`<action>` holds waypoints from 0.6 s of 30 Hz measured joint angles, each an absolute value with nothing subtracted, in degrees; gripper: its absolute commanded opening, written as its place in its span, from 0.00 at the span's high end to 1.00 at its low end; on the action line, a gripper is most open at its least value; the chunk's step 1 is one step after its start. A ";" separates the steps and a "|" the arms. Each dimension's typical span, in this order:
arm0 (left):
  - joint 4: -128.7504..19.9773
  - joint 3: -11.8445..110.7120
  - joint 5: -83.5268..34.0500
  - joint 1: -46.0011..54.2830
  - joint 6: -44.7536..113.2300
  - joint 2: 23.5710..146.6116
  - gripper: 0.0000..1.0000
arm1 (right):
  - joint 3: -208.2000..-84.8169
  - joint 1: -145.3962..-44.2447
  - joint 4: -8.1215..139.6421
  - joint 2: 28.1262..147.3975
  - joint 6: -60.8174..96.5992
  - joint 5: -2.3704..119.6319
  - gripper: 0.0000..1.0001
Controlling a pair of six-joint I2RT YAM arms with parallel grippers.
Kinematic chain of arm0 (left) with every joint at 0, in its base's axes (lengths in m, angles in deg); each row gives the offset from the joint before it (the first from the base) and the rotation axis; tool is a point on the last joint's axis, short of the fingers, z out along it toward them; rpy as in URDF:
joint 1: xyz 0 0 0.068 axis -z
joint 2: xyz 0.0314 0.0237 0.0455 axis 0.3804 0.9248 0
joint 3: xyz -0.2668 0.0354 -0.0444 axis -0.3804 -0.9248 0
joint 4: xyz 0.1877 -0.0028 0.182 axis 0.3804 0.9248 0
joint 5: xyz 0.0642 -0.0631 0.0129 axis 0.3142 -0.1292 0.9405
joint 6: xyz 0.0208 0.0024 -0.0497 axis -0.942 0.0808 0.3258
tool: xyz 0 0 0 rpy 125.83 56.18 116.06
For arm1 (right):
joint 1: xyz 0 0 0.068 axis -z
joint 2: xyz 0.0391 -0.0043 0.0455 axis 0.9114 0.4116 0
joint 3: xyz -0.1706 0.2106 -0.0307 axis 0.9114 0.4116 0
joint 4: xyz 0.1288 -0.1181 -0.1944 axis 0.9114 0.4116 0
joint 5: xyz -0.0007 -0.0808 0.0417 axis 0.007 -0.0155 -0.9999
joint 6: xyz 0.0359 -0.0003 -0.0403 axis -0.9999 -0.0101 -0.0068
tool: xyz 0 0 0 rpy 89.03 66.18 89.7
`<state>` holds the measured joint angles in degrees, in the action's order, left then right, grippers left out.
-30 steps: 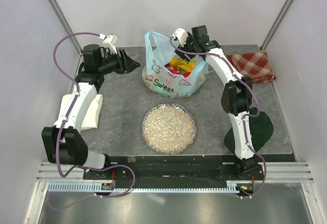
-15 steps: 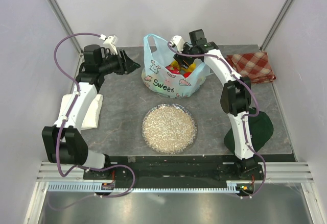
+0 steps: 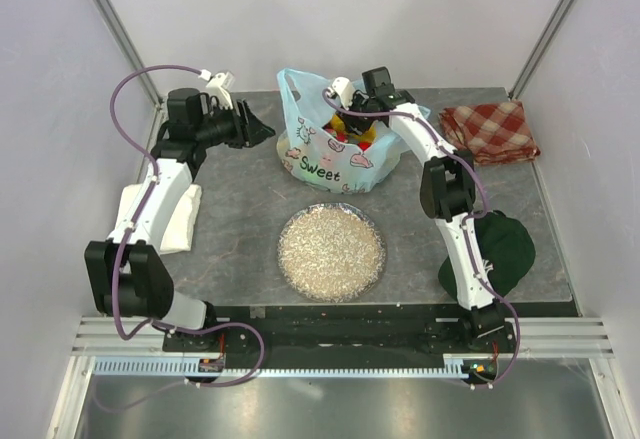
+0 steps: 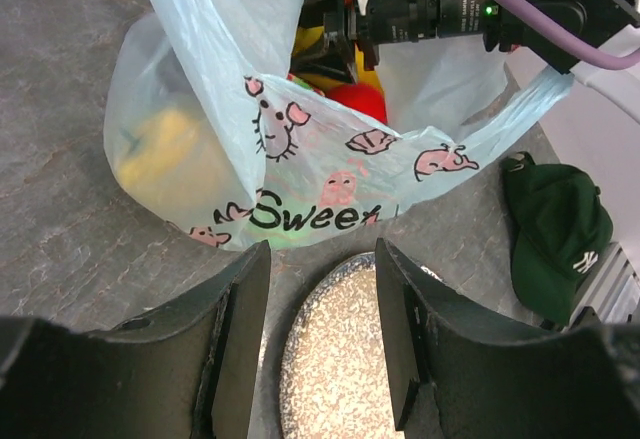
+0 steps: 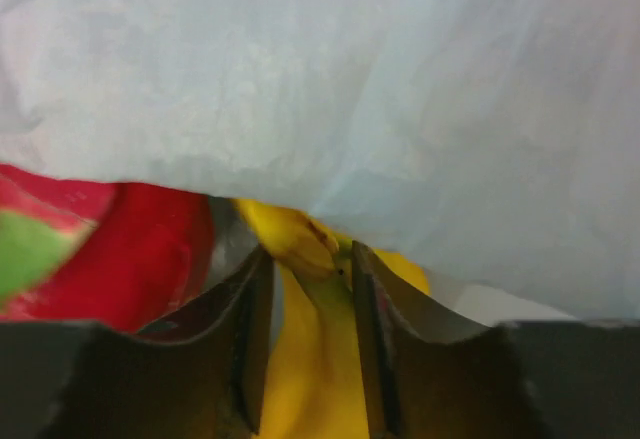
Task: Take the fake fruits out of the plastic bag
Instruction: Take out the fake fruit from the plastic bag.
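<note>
Blocked at mouth of plastic bag (image 3: 335, 167), upper centre of overhead view, by right gripper (image 3: 350, 121); film sagging close above. Free across tabletop (image 3: 235, 209) left of bag and in gap before speckled plate (image 3: 331, 252). Hemmed at right by checkered cloth (image 3: 492, 129), green cap (image 3: 510, 249).

- This looks like a robotics lab test cell: plain white panels (image 3: 340, 19) close it in from 9 through 12 to 3 o'clock, joined by metal corner posts (image 3: 110, 21)
- A left arm (image 3: 150, 204) and a right arm (image 3: 455, 229), trailing purple cables (image 3: 120, 99), are bolted by an aluminium rail (image 3: 340, 367) at 6 o'clock
- On the grey table (image 3: 240, 219) sit staged household props: a plastic bag (image 3: 330, 164) at 12 o'clock, a checkered cloth (image 3: 492, 129) at 2, a green cap (image 3: 505, 254) at 4, a speckled plate (image 3: 331, 252) mid-table
</note>
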<state>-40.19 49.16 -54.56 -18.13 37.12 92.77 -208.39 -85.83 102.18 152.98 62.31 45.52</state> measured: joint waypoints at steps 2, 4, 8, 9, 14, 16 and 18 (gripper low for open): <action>-39.62 49.21 -54.50 -18.13 36.61 93.56 0.46 | -208.39 -85.83 102.29 153.16 62.33 45.47 0.78; -38.92 49.21 -54.30 -18.13 36.29 93.80 0.46 | -208.28 -85.81 102.20 152.91 62.11 44.93 0.85; -38.72 49.53 -53.99 -18.13 36.00 93.87 0.45 | -204.89 -86.08 101.74 149.79 61.20 43.77 0.96; -38.79 49.80 -53.99 -18.13 36.00 93.93 0.44 | -203.73 -86.23 101.46 148.52 61.04 43.70 0.98; -39.51 52.90 -53.84 -18.13 36.07 95.62 0.37 | -199.05 -87.21 100.52 138.51 59.47 42.31 1.00; -40.23 54.26 -53.71 -18.13 36.13 96.47 0.34 | -198.22 -87.52 99.69 133.88 58.44 41.41 1.00; -40.93 55.79 -53.43 -18.13 36.26 97.76 0.31 | -197.07 -87.82 98.42 129.51 57.41 40.51 1.00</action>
